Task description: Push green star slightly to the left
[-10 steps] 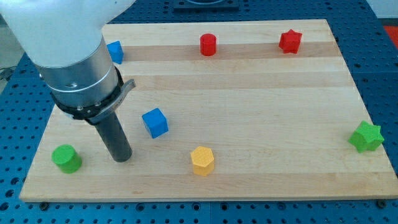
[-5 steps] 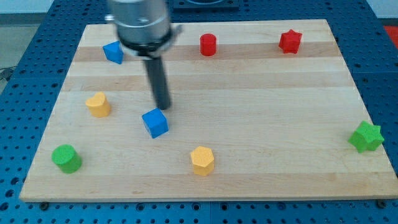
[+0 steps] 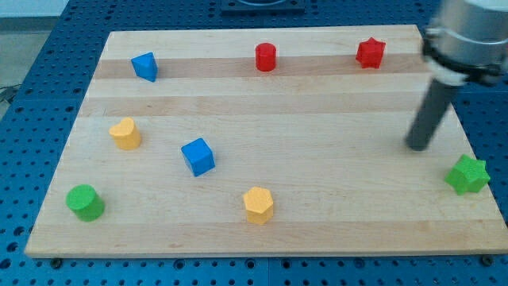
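Observation:
The green star (image 3: 467,175) lies near the right edge of the wooden board (image 3: 317,119), toward the view's bottom. My tip (image 3: 417,146) is on the board up and to the left of the star, a short gap away and not touching it. The rod rises toward the view's top right corner and looks motion-blurred.
A red star (image 3: 370,52) and a red cylinder (image 3: 265,57) sit along the top. A blue block (image 3: 145,66) is at top left, a blue cube (image 3: 198,156) and a yellow block (image 3: 125,133) left of centre, a yellow hexagon (image 3: 259,205) and a green cylinder (image 3: 85,202) near the bottom.
My tip has swept from the board's lower left, past the blue cube, across to the right side near the green star. No block has moved.

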Robot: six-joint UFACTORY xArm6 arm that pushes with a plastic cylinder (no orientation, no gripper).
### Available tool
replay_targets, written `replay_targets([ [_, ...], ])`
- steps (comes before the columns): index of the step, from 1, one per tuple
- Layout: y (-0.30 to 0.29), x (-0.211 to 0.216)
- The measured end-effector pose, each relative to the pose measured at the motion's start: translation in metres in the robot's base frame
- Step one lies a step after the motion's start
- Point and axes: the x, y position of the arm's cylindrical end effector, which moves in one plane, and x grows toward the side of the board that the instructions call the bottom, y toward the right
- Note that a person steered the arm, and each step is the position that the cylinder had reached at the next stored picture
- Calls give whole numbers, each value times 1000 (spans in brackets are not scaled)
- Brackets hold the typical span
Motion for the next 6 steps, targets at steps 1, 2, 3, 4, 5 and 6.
replay_targets([
  [1,56,8],
  [2,80,9],
  [3,92,41],
  [4,92,46],
  [5,77,50],
  [6,61,52],
])
